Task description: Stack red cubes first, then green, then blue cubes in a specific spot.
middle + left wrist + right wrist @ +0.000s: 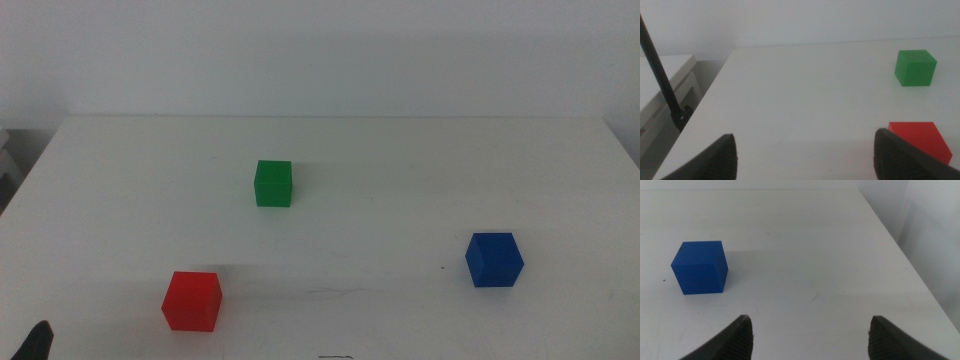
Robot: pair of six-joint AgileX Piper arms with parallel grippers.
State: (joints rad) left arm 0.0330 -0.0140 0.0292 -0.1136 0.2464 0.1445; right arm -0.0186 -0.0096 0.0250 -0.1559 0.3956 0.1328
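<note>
The small matte bright-red cube [191, 300] sits on the white worktop [400, 160] near the front left, alone and untouched. The matching green cube [273, 184] stands well apart behind it, and the deep-blue cube [494, 260] lies well apart at the right; nothing is stacked yet, and a small dark mark shows at the front middle edge.

The left gripper [805, 152] hovers low with its fingers [720, 157] spread wide and empty, the red cube [920, 140] just beside 1 of them rather than between the 2. The right gripper [810, 335] waits near the blue cube [700, 267], its fingers released too.

The first pickup seems due: the left gripper should shift sideways until the red cube is centred, square its fingers to 2 flat faces, then descend.

No containers are in view.
</note>
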